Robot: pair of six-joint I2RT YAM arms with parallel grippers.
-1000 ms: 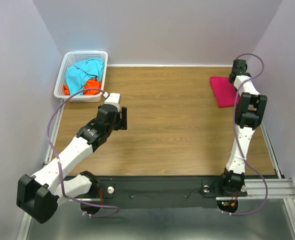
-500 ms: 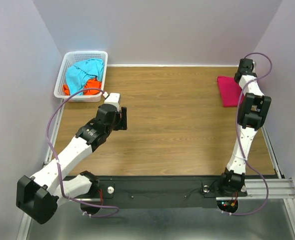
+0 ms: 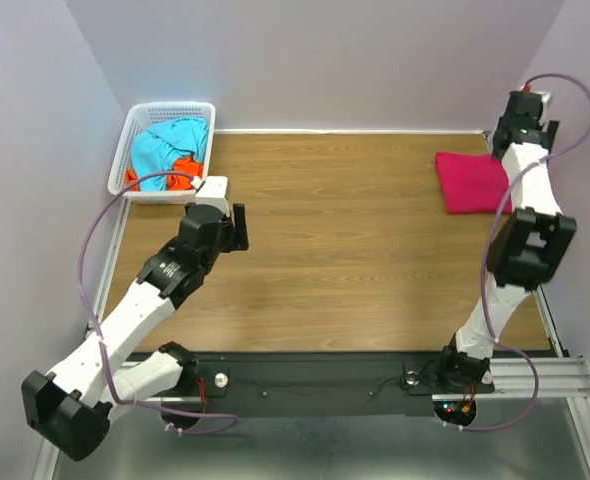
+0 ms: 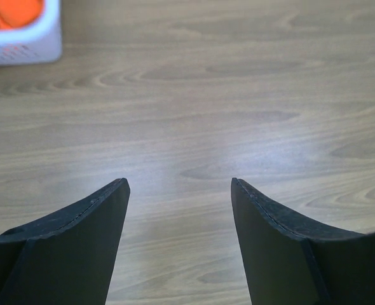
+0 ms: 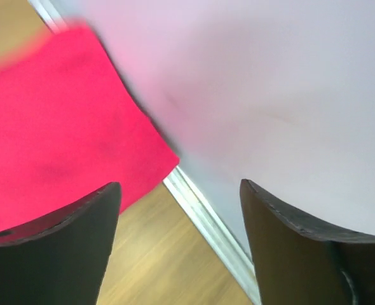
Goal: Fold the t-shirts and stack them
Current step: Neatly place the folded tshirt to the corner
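A folded crimson-pink t-shirt lies flat at the table's far right, by the wall. In the right wrist view the pink t-shirt shows at the left, below the fingers. My right gripper hangs open and empty above the shirt's far corner, close to the side wall, touching nothing. A turquoise-blue t-shirt and an orange t-shirt are heaped in the white basket at the far left. My left gripper is open and empty over bare wood, just near the basket's front.
The white basket's corner with orange cloth shows at the left wrist view's top left. A metal rail runs along the foot of the right wall. Purple cables loop from both arms.
My right gripper opened, let go of the pink t-shirt and rose back toward the right wall. The shirt now lies a little farther right. The left arm edged toward the basket.
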